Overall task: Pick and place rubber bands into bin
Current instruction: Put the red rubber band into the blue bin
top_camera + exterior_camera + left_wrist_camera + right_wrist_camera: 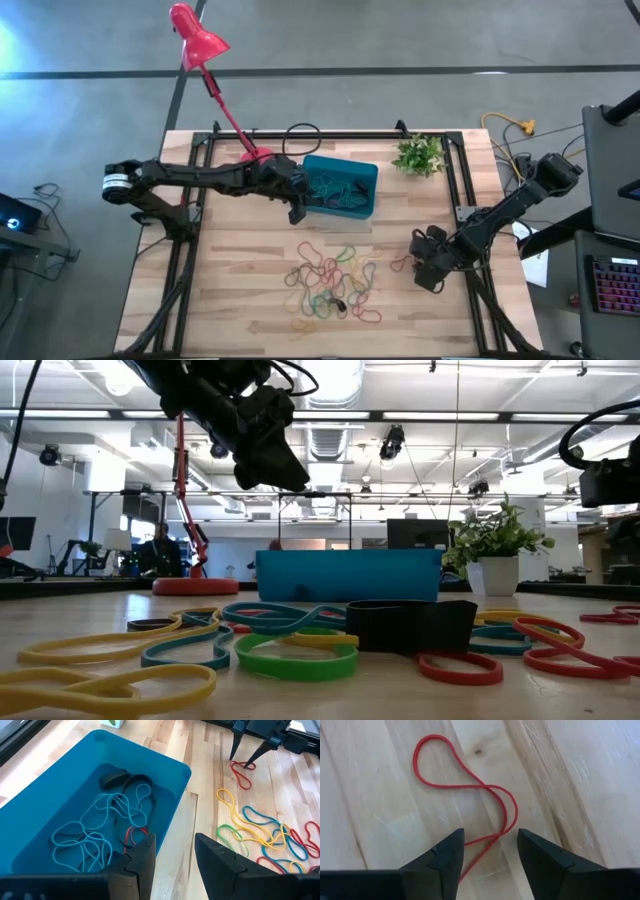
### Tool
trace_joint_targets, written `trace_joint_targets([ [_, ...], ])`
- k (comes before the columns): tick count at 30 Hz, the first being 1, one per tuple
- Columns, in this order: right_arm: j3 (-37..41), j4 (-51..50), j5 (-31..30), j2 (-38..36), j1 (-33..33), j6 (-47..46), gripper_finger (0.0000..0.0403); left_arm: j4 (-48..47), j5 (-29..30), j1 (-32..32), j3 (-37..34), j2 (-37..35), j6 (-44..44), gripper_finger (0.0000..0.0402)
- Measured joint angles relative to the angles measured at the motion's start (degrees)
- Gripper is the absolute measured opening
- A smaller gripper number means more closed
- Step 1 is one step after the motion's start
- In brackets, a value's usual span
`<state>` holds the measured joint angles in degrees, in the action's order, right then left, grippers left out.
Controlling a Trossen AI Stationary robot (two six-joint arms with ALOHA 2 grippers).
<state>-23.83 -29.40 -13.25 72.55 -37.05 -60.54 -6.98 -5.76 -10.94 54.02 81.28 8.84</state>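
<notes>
Red rubber band (470, 785) lies twisted into a figure-eight.

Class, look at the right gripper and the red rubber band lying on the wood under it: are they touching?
Cannot tell. In the right wrist view the red rubber band runs down between the open fingers of the right gripper, but no view shows plainly whether a fingertip meets it.

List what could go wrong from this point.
The right end effector stands open astride a thin red rubber band lying flat on the table; closing may pinch only wood. The left end effector hangs open at the bin wall; a careless move could shove the bin.
</notes>
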Motion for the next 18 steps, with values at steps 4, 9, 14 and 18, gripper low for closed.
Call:
trace_joint_targets([
  [4,-0.2,0.0,0.2,0.1,0.6,0.4,0.0164,0.0,0.0,0.1,0.0,0.0,0.0,0.0121],
  [9,-0.6,1.2,-0.2,0.3,0.8,2.1,0.0146,0.0,0.0,0.1,0.0,0.6,0.0,0.0121],
  [14,-1.0,1.4,0.7,1.3,1.7,2.1,0.0128,0.0,0.0,0.1,0.0,0.9,0.0,0.0121],
  [18,-1.1,1.8,1.3,2.2,2.8,1.5,0.0112,0.0,0.0,0.1,0.0,0.9,0.0,0.0121],
])
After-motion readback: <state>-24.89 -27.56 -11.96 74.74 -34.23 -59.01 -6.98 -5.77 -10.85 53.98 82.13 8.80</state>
